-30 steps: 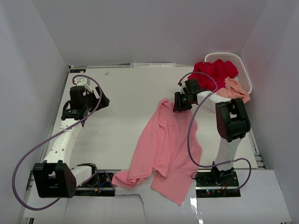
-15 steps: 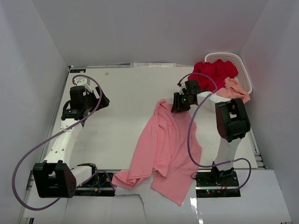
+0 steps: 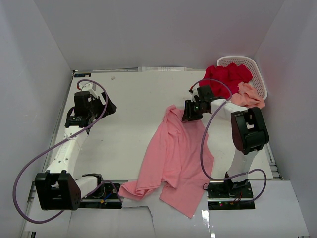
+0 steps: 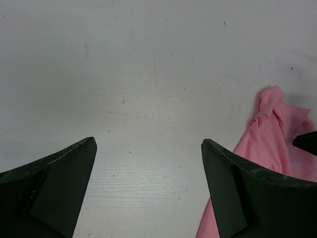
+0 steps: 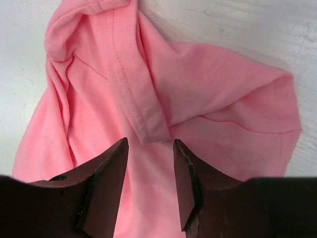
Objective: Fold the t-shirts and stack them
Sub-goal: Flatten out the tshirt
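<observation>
T-shirt (image 3: pixel 173 153): pink, rumpled, sprawled diagonally

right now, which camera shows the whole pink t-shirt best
Top external: the whole pink t-shirt is in frame, lying rumpled and unfolded. Right wrist shows only its bunched upper corner with a stitched hem; left wrist shows only a twisted tip at the picture's right edge.

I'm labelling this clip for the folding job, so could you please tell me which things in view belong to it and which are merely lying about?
Belong to the job:
pink t-shirt, spread on the table
red t-shirt, heaped in the basket
peach t-shirt, spilling over the basket's near edge

Just lying about:
the white perforated basket itself
</observation>
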Controlling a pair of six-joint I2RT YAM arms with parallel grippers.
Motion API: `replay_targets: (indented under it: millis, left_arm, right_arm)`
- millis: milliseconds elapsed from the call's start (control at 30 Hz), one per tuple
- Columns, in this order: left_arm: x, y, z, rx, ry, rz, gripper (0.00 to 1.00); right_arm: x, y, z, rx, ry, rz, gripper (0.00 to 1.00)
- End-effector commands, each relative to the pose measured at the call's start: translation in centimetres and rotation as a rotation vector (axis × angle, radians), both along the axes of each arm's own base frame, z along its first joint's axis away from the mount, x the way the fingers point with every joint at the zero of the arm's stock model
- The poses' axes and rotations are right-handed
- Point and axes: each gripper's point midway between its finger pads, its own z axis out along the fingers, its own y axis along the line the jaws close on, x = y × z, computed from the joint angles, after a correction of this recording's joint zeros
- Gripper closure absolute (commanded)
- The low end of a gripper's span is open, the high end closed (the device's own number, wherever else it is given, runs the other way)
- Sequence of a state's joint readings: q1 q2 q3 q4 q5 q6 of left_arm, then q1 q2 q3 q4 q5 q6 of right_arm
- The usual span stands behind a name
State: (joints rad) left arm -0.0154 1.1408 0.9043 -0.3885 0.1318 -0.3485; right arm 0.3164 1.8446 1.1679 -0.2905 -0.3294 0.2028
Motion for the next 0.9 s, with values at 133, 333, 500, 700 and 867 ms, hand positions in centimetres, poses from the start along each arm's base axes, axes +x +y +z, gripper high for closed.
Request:
replay_targets:
  millis: [133,333,500,700,867]
  left_arm:
    - [0.3,-0.2,1.3,0.002,-0.034,-0.014,0.02]
    - [0.3,-0.2,1.2,0.001,-0.030,-0.015,0.02]
    - [0.4,-0.2,1.2,-0.001,-0.031,-0.018,0.02]
    - [0.4,-0.3,1.3,-0.003,-0.031,-0.022,0.02]
    - [0.4,-1.6,1.5,-0.028,-0.050,-0.087,0.02]
  right_arm:
    - [0.1,0.8,-0.7,0.027,0.014,0.021,0.54]
    - [0.9,0.9,-1.1,0.021,0.008,0.023,0.56]
    - [1.3,1.1,-1.2,0.021,0.000,0.028,0.69]
    - [2.2,1.5,1.3,0.046,-0.048,0.033,0.92]
    - [4.1,1.9,6.6,0.049,-0.145,0.046,0.92]
